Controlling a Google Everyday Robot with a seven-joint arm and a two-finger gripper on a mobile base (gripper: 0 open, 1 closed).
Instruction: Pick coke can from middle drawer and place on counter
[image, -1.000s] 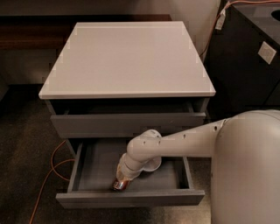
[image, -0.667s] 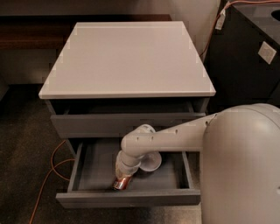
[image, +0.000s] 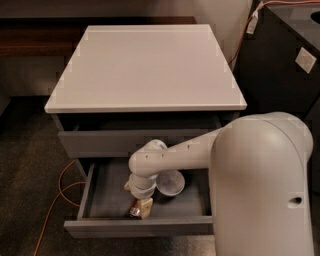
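The middle drawer (image: 100, 190) is pulled open below the white counter (image: 145, 65). The coke can (image: 134, 211) lies near the drawer's front wall, left of centre, with only its dark-red body and a silver end showing. My gripper (image: 140, 206) reaches down into the drawer from my white arm and sits right at the can, covering most of it. The can is not held.
A white round bowl (image: 170, 183) stands in the drawer just right of the gripper. My large arm housing (image: 260, 190) fills the lower right. An orange cable (image: 61, 191) lies on the dark floor at the left. A black cabinet (image: 285, 60) stands at the right.
My arm has shifted a little to the left inside the drawer and its housing fills more of the view. The gripper stays low over the can, which has barely moved.
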